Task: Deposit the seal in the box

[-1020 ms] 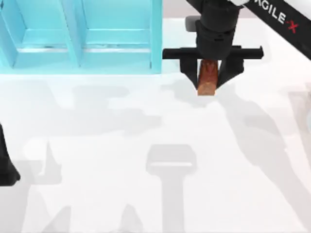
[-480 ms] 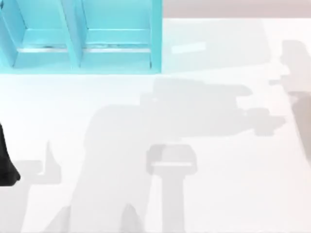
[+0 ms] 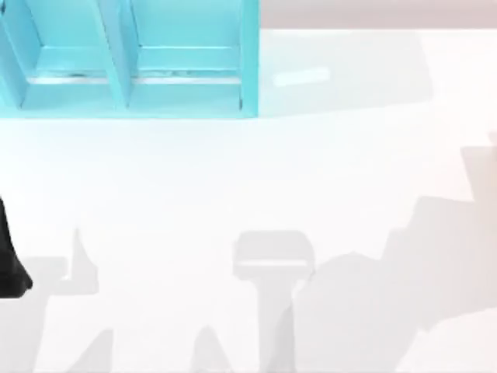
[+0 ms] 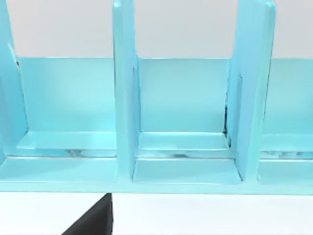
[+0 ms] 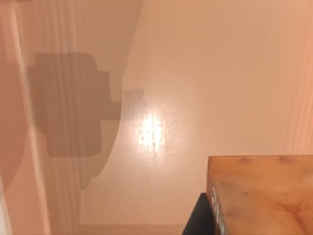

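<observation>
The seal (image 5: 264, 191), a reddish-brown block with faint marks on its face, sits close in the right wrist view over a plain peach-toned surface. My right gripper (image 5: 254, 218) is shut on it, and one dark finger (image 5: 198, 218) lies against its side. The box (image 3: 248, 54) is light blue with thick walls and dividers, and stands at the table's far left. The left wrist view faces its open compartments (image 4: 183, 107) from close by. My left arm (image 3: 9, 264) stays parked at the left edge, and a black part of its gripper (image 4: 93, 223) shows low in the left wrist view.
The white table (image 3: 248, 186) stretches in front of and to the right of the box, crossed by grey shadows, the largest at the lower right (image 3: 388, 303). The box's right wall stands near the middle of the far edge.
My right arm, holding the seal just right of the box a second ago, has left the top view. Its shadow has slid across the table to the lower right. The left arm is unmoved.
</observation>
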### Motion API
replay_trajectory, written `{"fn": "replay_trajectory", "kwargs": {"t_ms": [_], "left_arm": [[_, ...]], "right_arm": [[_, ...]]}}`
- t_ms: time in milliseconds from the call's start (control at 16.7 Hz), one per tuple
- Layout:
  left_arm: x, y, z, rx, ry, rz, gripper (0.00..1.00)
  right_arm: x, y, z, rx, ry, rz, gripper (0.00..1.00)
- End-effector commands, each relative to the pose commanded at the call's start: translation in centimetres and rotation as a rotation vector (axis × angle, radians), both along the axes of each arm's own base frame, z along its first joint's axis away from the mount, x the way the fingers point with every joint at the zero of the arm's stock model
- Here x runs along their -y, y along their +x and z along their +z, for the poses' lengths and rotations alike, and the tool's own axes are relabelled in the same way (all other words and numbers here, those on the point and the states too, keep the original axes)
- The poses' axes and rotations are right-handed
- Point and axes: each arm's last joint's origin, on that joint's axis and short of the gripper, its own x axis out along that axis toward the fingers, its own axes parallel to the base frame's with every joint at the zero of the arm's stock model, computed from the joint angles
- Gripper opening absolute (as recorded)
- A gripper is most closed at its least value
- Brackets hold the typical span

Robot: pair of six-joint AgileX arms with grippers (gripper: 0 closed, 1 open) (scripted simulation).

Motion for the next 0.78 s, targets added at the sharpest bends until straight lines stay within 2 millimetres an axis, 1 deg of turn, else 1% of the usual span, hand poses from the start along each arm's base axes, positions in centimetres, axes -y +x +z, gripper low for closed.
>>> {"fn": "replay_trajectory", "kwargs": {"t_ms": [240, 360, 480, 720, 780], "left_arm": [[0.0, 0.0, 0.0, 0.0, 0.0, 0.0, 1.0], [0.0, 0.0, 0.0, 0.0, 0.0, 0.0, 1.0], [0.0, 0.0, 0.0, 0.0, 0.0, 0.0, 1.0], [0.0, 0.0, 0.0, 0.0, 0.0, 0.0, 1.0], [0.0, 0.0, 0.0, 0.0, 0.0, 0.0, 1.0]], "right_arm": [[0.0, 0.0, -0.1, -0.004, 0.001, 0.001, 0.0], [-0.1, 0.1, -0.6, -0.005, 0.002, 0.005, 0.0], [-0.1, 0.2, -1.9, -0.002, 0.002, 0.006, 0.0], [0.0, 0.1, -5.5, 0.004, -0.001, 0.001, 0.0], [0.0, 0.0, -6.1, 0.002, 0.0, 0.001, 0.0]]}}
